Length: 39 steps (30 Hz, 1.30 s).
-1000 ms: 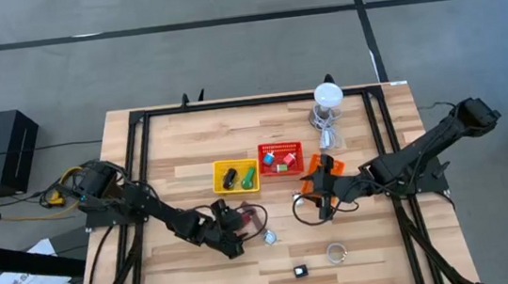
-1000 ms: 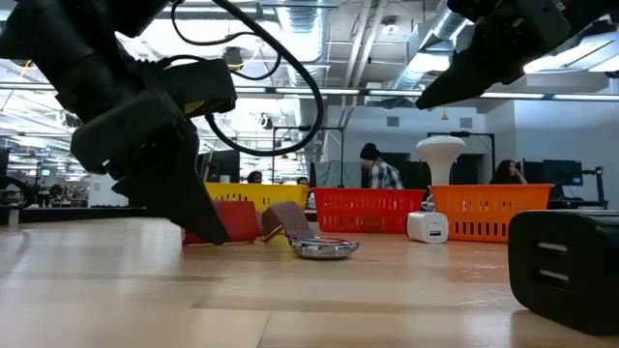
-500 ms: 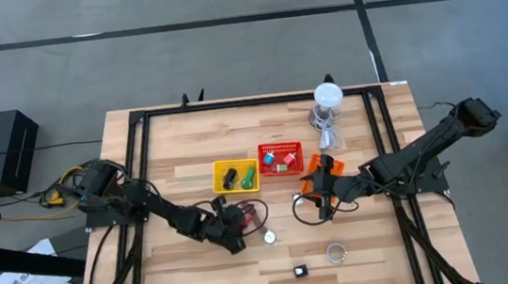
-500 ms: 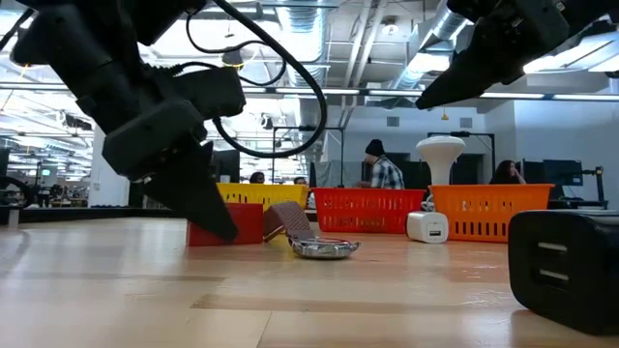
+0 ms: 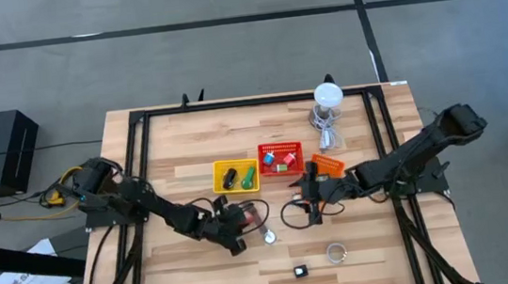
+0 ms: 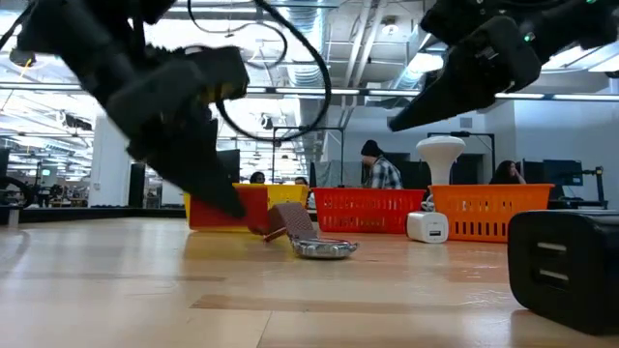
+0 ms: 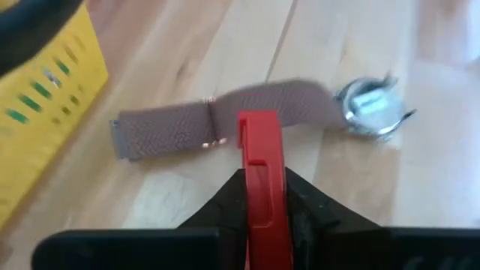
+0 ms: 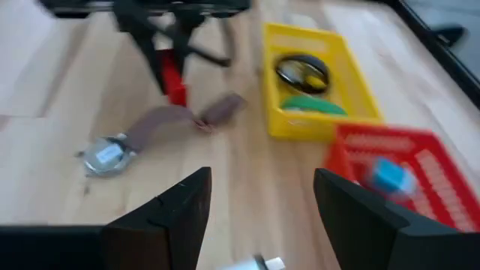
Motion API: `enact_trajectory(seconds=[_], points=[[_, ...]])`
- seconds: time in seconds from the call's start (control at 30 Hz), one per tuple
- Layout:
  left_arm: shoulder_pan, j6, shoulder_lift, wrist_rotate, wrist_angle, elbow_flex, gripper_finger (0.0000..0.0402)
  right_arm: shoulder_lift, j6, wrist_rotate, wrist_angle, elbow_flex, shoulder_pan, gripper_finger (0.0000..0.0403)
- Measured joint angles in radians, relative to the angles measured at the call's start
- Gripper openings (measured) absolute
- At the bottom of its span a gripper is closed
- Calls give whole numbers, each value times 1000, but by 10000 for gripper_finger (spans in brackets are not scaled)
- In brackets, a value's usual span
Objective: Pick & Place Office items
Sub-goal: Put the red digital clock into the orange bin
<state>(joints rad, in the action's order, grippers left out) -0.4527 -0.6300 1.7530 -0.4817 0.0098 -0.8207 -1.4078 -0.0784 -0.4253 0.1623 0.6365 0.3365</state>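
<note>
Our left gripper (image 7: 259, 196), clamped on a red block (image 7: 260, 169), sits just short of the yellow basket (image 5: 235, 176), nearer than our half-open right gripper (image 5: 308, 193).

Bright, even light falls from ceiling strips (image 6: 377, 43) seen in the low view, leaving only soft shadows on the tabletop (image 5: 378, 242). Both wrist views are motion-blurred. In the low view a near black block (image 6: 566, 266) is out of focus.
</note>
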Motion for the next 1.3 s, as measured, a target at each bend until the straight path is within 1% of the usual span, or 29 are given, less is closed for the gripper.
enact_trajectory(seconds=[0.07,0.13,0.23,0.33,0.4,0.47,0.57,0.7,0.77,0.87,1.03,1.3], points=[[0,2,-39,0,6,0,45,-50,43,54,90,0,-6,226],[0,22,-87,-12,12,0,56,-98,81,111,184,2,-16,226],[0,83,-150,-34,13,-1,59,-165,95,141,285,29,-36,226],[4,139,-195,-34,15,-1,46,-231,65,141,366,71,-60,226],[4,163,-214,-35,15,-1,44,-268,47,146,379,105,-75,226],[7,182,-223,-34,18,-1,44,-311,45,202,382,149,-84,226],[13,187,-225,-34,25,-1,56,-376,45,289,378,209,-86,225],[13,208,-225,-34,25,-1,55,-440,52,311,370,272,-86,213],[13,213,-225,-34,25,-1,47,-452,52,348,366,282,-87,202],[13,216,-225,-34,30,-1,45,-461,52,372,368,298,-92,184],[12,216,-225,-34,23,-1,60,-444,52,374,353,295,-98,155],[14,216,-225,-30,23,-1,46,-422,52,372,346,296,-98,116]])
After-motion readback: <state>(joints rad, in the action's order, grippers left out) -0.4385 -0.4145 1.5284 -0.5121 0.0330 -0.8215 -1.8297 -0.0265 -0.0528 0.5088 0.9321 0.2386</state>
